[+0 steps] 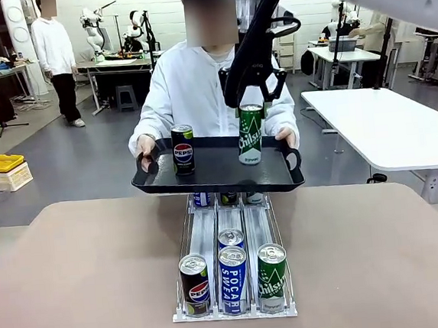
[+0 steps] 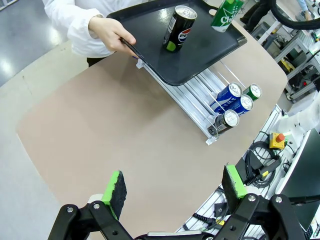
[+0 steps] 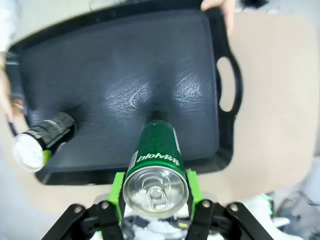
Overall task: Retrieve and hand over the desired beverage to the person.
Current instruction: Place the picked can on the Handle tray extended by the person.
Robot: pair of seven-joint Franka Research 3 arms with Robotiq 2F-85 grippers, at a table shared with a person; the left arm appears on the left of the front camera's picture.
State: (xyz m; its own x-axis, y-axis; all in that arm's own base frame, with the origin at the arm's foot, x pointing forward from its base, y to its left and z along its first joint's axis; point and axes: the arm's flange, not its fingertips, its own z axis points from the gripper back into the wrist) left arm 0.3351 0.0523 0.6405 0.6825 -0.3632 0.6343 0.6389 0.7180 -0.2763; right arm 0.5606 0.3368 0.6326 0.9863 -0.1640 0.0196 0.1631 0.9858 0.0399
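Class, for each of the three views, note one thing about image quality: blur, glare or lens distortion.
Front view: sharp and evenly lit, with a soft shadow under the black tray. Left wrist view: wide-angle lens bows the table edges. Right wrist view: the green can is crisp, the Pepsi can blurs, and glare streaks the tray.

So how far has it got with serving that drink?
Nearly finished. A Pepsi can already stands on the black tray held by the person. The right end effector is shut on the green Chilsung can, at or just above the tray. Still to do: let go and draw back. The left end effector waits open.
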